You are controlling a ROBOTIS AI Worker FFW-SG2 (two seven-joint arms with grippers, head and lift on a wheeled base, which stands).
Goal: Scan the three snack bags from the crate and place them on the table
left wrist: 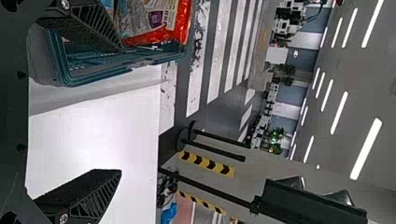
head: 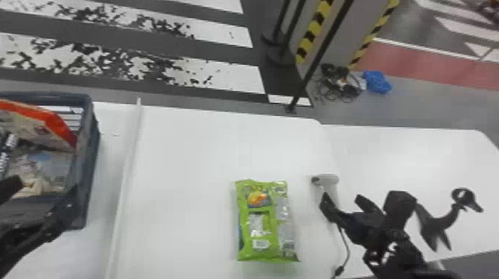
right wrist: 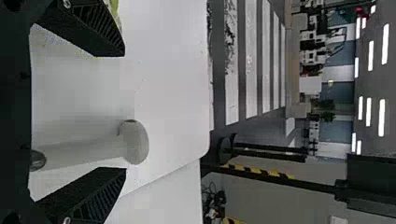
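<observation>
A green snack bag [head: 265, 222] lies flat on the white table [head: 193, 156]. Right of it a white scanner [head: 327, 181] stands on the table, its cable trailing toward the near edge. My right gripper [head: 347, 207] is open at the scanner; in the right wrist view the scanner [right wrist: 135, 142] shows between the spread fingers of the gripper [right wrist: 125, 112]. At the far left, my left gripper [head: 22, 200] is by the crate [head: 87, 148], which holds a red-edged snack bag [head: 55, 124]. The left wrist view has the left gripper [left wrist: 119, 112] open, with nothing between its fingers.
A raised white strip [head: 128, 167] runs along the table between crate and green bag. Another white table [head: 427, 159] adjoins on the right. Posts with black-and-yellow striping [head: 315, 29] stand on the floor beyond.
</observation>
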